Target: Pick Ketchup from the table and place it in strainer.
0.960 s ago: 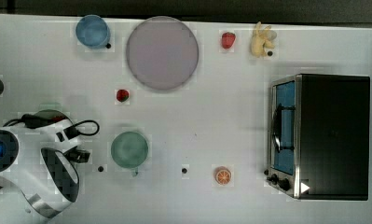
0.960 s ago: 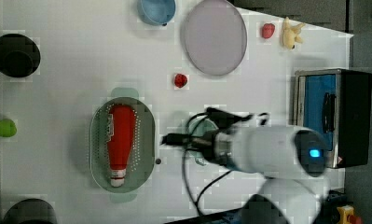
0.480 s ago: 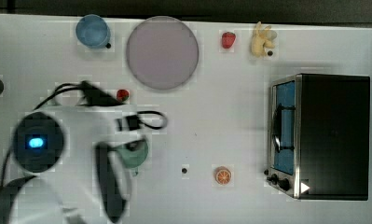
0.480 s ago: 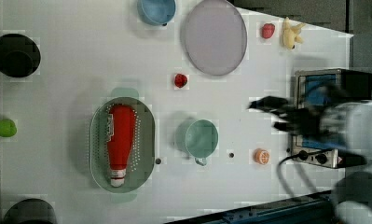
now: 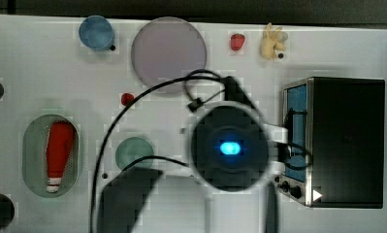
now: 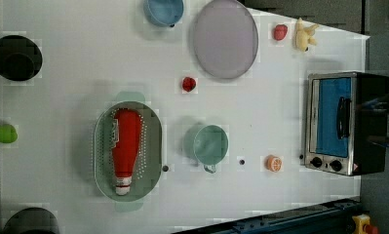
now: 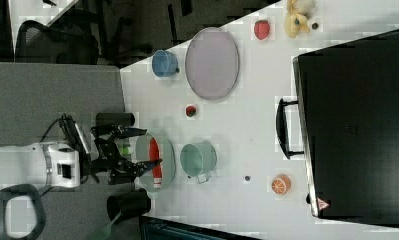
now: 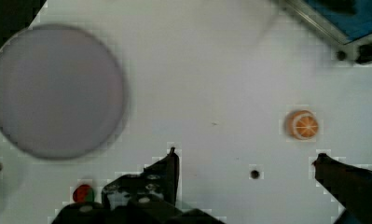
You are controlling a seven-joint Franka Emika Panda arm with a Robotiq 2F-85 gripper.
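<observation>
Top, left and right views overlook the same table (image 6: 75,78); the wrist view hangs close above it.

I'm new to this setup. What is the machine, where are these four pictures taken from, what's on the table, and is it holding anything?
It is one robot arm with a two-fingered end effector, open and empty. Three cameras look at the table from off the arm; the fourth rides on the wrist, looking down past the fingers. On the white table a red ketchup bottle lies in the green strainer. Around it are a green cup, a blue cup, a grey plate, a toaster oven, an orange slice and two small red fruits.
</observation>
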